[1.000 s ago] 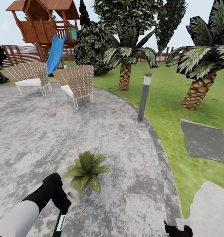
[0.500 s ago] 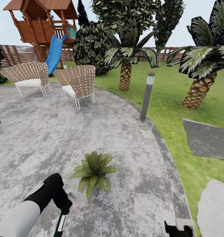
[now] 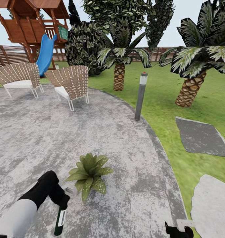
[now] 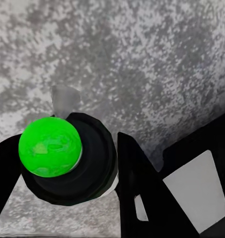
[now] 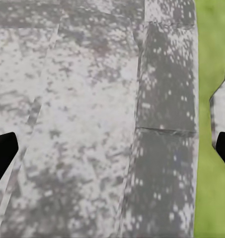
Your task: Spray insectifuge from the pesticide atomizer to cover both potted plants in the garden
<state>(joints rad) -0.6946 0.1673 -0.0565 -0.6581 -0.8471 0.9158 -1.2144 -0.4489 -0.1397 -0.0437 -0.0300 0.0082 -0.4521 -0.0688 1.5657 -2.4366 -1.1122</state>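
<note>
The left gripper point(image 3: 61, 201), jaws clamped, is holding the slim dark green-black spray bottle point(image 3: 60, 220) beside the small broad-leaved potted plant point(image 3: 88, 174) on the round grey stone patio point(image 3: 102, 138), while the right gripper's point(image 5: 112, 148) jaws are hanging apart.

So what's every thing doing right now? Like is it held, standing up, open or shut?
pesticide atomizer: held in the left gripper, hanging bottom down over the patio.
left gripper: shut on the atomizer, beside the plant.
right gripper: open, nothing between its fingers, over the patio's edge.
potted plant: upright on the patio, leaves spread.
bollard post: standing upright at the patio's edge.
wicker chairs: upright, nobody sitting.
</note>
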